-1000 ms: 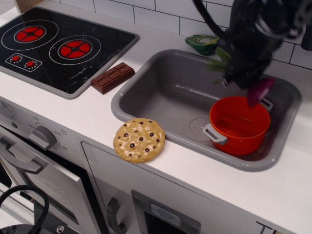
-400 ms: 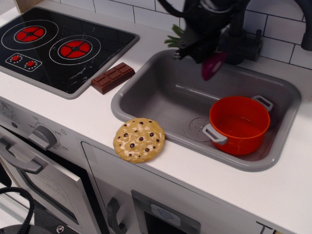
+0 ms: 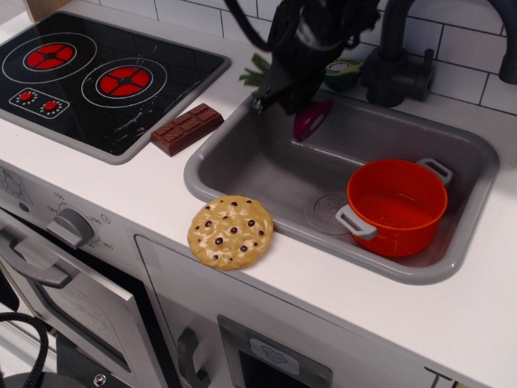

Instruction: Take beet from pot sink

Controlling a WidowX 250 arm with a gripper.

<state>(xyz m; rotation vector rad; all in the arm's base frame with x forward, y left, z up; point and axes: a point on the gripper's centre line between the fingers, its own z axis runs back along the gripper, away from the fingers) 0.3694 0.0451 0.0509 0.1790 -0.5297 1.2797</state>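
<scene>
Beet (image 3: 310, 119) gripped in gripper (image 3: 284, 95), bulb hanging just below

No legible text; oven knob (image 3: 74, 226) markings too small.

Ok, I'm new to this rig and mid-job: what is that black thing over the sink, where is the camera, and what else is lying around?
There is one view, from a camera looking down at a toy kitchen counter from the front. The black shape is the robot arm; its gripper is shut on the beet, purple bulb hanging over the sink, green leaves sticking out left. The orange pot stands empty in the sink's right side. On the counter lie a cookie and a chocolate bar, beside the stove. An avocado toy sits behind the sink near the tap.
</scene>
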